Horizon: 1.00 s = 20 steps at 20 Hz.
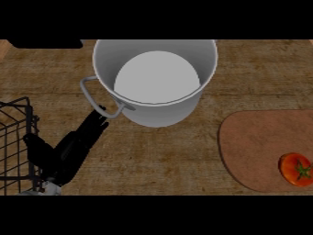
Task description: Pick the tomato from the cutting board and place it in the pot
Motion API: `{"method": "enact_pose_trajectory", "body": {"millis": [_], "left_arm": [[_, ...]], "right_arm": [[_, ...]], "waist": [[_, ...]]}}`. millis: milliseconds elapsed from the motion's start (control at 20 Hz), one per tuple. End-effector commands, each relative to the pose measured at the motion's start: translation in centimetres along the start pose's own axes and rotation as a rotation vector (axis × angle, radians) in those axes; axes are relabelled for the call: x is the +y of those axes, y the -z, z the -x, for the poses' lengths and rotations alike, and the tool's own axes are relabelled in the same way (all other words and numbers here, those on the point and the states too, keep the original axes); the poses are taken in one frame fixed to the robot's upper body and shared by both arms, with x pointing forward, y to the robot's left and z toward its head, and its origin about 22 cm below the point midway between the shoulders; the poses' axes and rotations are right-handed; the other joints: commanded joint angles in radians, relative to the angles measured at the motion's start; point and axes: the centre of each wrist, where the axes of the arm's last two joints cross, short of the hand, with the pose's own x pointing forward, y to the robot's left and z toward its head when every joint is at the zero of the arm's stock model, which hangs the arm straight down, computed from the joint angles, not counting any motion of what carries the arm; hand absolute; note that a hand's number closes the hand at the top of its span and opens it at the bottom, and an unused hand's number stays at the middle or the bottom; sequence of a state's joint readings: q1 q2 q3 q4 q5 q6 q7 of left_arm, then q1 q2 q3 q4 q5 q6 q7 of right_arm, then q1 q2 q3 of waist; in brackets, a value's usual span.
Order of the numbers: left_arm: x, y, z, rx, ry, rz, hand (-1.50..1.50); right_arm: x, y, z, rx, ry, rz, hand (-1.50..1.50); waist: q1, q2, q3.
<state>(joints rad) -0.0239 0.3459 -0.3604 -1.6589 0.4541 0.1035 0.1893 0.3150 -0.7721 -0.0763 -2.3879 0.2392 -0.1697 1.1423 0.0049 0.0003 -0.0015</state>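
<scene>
A: Where's the round red tomato with the green stalk?

B: On the brown rounded cutting board, near its lower right end, well right of the tall grey metal pot.

A: And the hands?

B: Only the black left hand shows, fingers straight, holding nothing, tips by the pot's handle. The tomato lies far to its right, so I'd judge the unseen right hand better placed.

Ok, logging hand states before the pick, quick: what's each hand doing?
Left hand: open, fingers straight, tips by the pot handle, holding nothing.
Right hand: not in view.
</scene>
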Motion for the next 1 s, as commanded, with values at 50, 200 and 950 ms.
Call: {"method": "enact_pose_trajectory", "body": {"millis": [50, 200, 950], "left_arm": [[-0.2, 0.8, -0.6, 0.019, 0.006, -0.003, 0.0], [1.4, -0.2, -0.8, 0.011, 0.012, 0.004, 0.0], [1.1, 0.8, -0.3, -0.005, -0.004, -0.021, 0.0]], "right_arm": [[2.1, -0.2, -0.6, 0.102, 0.007, -0.024, -1.5], [3.3, 1.3, -1.3, 0.114, -0.02, -0.005, -1.5], [6.2, 2.3, 1.7, 0.22, -0.183, -0.011, -1.5]], "waist": [[-0.001, 0.001, 0.001], [0.007, 0.002, 0.0], [-0.006, 0.0, 0.001]]}}
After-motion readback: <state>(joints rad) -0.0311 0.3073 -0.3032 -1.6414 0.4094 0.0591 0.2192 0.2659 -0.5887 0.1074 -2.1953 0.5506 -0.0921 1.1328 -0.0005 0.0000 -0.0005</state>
